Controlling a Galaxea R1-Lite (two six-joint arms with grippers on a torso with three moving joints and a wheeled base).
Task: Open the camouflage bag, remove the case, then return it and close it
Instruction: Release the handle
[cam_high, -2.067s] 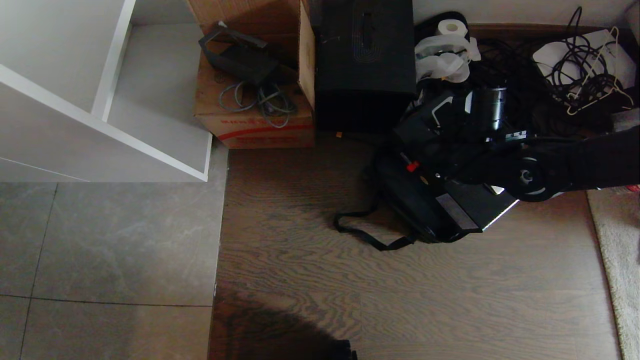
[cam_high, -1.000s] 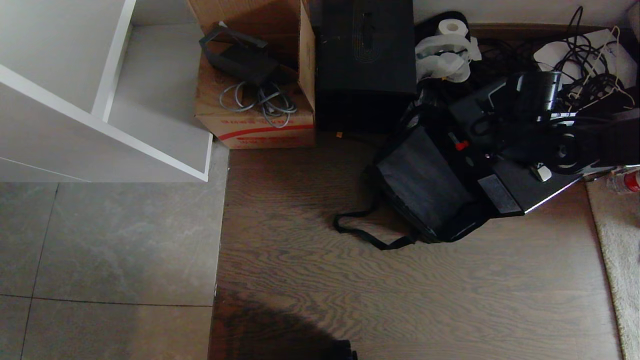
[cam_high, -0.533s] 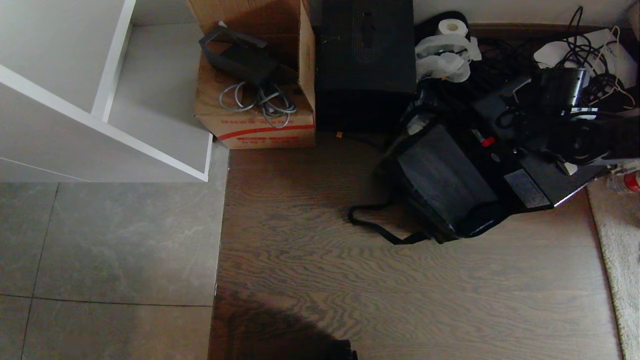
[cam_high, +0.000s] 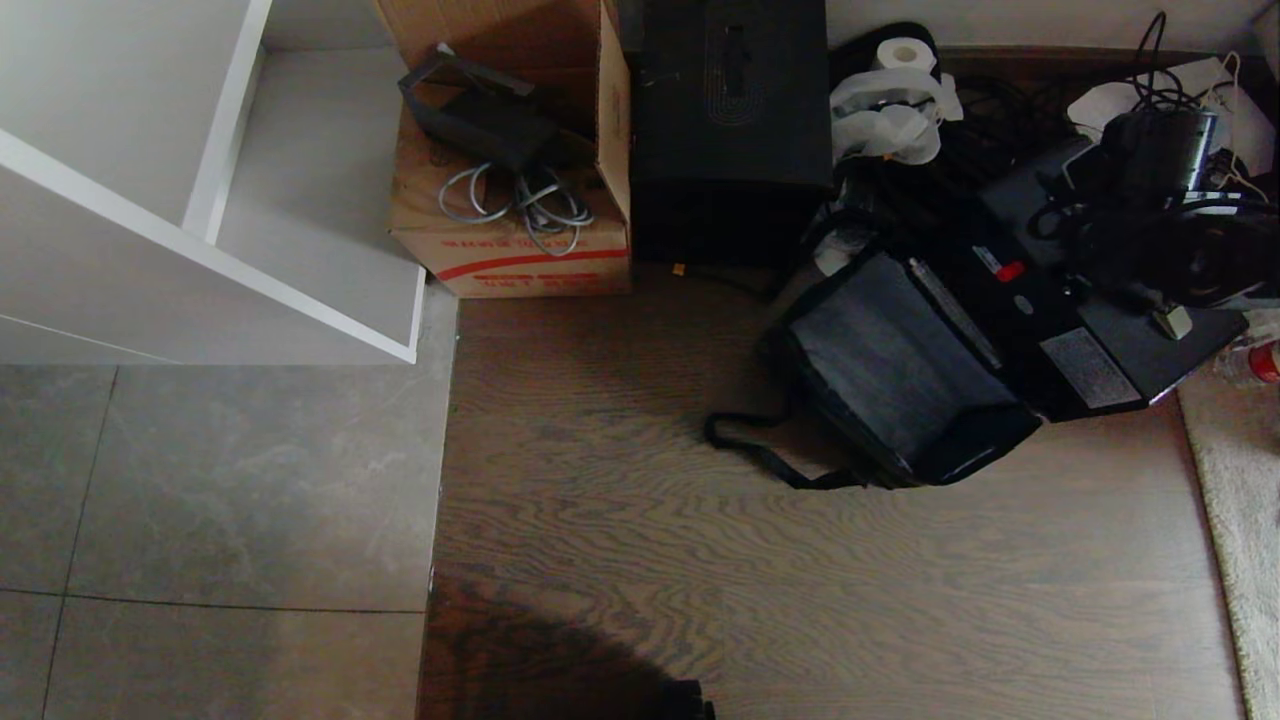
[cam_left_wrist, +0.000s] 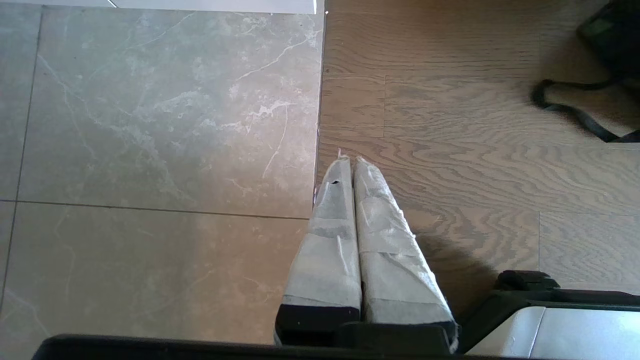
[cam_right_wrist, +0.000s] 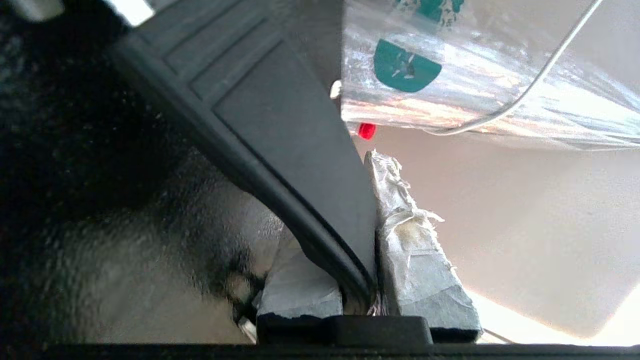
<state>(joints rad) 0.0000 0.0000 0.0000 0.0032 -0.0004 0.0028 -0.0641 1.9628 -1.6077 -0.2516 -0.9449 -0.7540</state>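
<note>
1. Over by the far right of the wood floor (cam_high: 800, 600), the case (cam_high: 1100, 340) hangs tilted, just beside the open camouflage bag (cam_high: 900, 380); right gripper (cam_right_wrist: 367, 280) is clamped on its handle (cam_right_wrist: 280, 150).
2. Case looks rigid, smooth, probably weighty; held by the handle it will likely swing, so centre of the handle is the sensible hold.
3. Bag is soft, walls sag, strap (cam_high: 770, 460) trails loose on the floor.
4. Left gripper (cam_left_wrist: 348, 162) idles low over the floor seam, fingers pressed together, holding nothing.
</note>
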